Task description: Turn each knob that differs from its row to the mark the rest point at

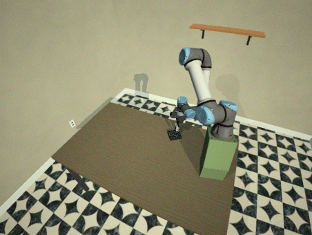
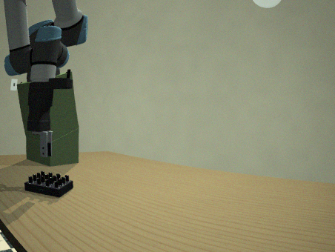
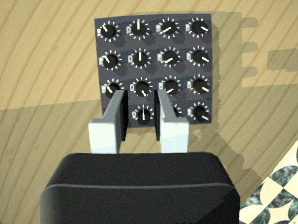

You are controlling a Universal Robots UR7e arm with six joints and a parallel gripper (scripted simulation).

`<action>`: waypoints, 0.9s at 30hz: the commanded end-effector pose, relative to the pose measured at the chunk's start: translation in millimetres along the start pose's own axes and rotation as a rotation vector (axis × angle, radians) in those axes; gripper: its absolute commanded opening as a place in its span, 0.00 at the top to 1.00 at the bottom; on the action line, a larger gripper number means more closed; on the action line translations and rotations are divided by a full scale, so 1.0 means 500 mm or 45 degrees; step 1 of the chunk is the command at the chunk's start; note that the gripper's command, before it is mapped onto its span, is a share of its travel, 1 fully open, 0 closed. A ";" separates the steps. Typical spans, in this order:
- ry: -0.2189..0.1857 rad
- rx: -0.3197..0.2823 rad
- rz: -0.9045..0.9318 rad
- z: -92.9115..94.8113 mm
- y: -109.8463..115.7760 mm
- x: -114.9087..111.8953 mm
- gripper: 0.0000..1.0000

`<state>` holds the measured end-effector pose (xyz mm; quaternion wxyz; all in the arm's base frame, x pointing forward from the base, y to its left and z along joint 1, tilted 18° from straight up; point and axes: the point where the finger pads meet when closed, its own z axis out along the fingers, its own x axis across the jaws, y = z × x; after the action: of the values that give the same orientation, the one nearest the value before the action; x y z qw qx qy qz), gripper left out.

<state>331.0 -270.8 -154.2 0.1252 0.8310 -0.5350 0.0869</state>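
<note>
The black knob box (image 1: 174,137) (image 2: 44,190) (image 3: 154,45) stands on the table. In the wrist view its names lie left of the knobs, so row A is the right column and knob 1 is at the top. Row A's lines all point lower right. Row B's visible lines point lower left. In row C, C1, C2 and C4 (image 3: 144,115) point up, but C3 (image 3: 143,89) points down, slightly right. Row D's visible lines point upper left. The fingers hide B4 partly and D4. My gripper (image 1: 177,128) (image 2: 47,144) (image 3: 141,105) is partly open, empty, above the box.
The wooden table (image 1: 131,152) (image 2: 193,207) (image 3: 40,60) carries the green pedestal (image 1: 218,155) (image 2: 64,144) of the arm, near the box. Shadows fall beside the box. An orange shelf (image 1: 224,30) is on the wall. Tiled floor (image 1: 269,180) surrounds the table.
</note>
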 end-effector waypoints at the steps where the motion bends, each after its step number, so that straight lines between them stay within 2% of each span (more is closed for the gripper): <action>1: 0.001 0.001 0.000 -0.002 0.001 -0.001 0.54; 27: 0.003 0.001 0.002 0.019 0.001 0.004 0.54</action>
<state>330.7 -271.8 -159.3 0.1249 0.8313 -0.5347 0.0866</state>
